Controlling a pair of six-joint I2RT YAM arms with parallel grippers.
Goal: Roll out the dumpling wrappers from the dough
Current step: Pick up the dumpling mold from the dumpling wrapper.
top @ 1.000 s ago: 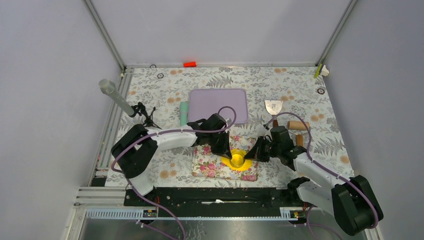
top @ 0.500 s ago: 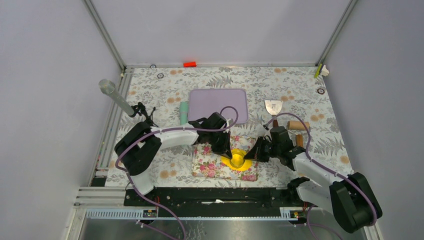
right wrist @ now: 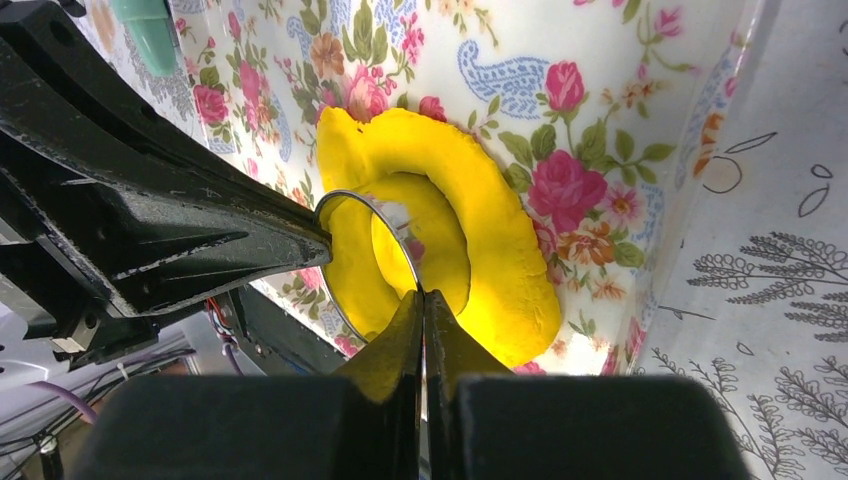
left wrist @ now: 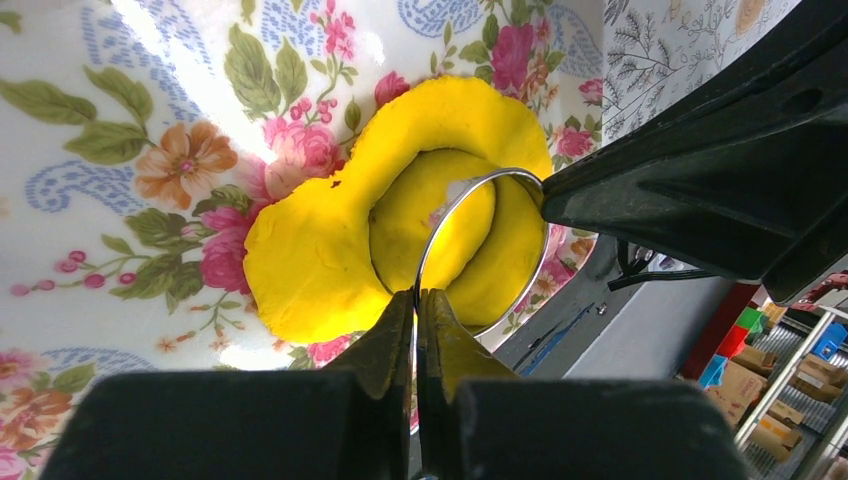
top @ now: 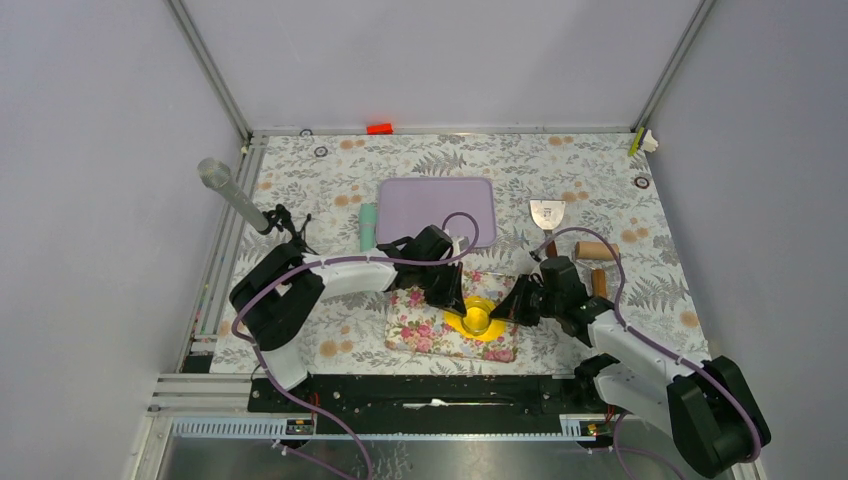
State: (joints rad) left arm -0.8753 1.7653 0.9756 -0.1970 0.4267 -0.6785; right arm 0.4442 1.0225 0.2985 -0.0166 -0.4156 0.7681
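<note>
Metal ring [left wrist: 480, 176] in yellow dough [left wrist: 310, 250]

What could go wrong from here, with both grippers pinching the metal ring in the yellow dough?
1. The left gripper and right gripper pinch opposite rims of the metal ring; uneven pulls might tilt it.
2. The disc inside could stick and lift with the ring, tearing.
3. The surrounding dough may cling and drag off the floral mat.

Stretched inward from both sides, elbows bent, wrists tipped steeply down. Nearly tip to tip, with left pincer [left wrist: 416, 298] and right pincer [right wrist: 422, 298] clamped tight, each nipping the rim of one thin metal ring [top: 477, 318].
</note>
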